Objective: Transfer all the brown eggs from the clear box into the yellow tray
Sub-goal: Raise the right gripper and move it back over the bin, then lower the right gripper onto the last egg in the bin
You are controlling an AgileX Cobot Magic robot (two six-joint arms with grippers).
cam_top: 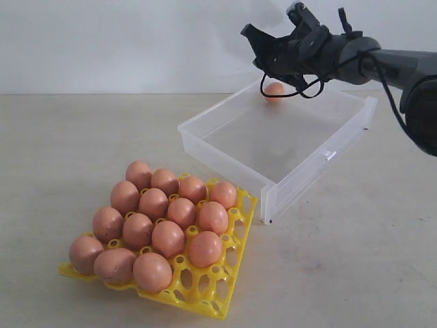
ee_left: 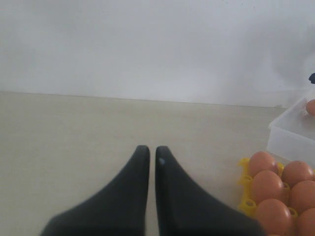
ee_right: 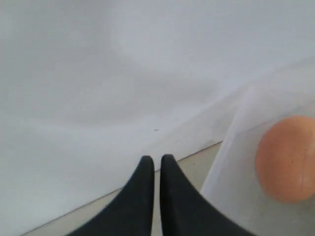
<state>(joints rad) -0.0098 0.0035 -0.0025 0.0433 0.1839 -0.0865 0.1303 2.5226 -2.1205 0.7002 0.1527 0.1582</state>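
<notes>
Eggs crowd the tray and the last egg lies in the far corner of the box, so the right jaws hover over it, closed and empty, while the left jaws idle closed beside the tray.

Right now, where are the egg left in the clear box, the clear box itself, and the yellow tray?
egg left in the box (cam_top: 274,89), exterior view, its visible middle.
clear box (cam_top: 218,166), exterior view, near side wall.
yellow tray (cam_top: 205,295), exterior view, bare front cups.
</notes>
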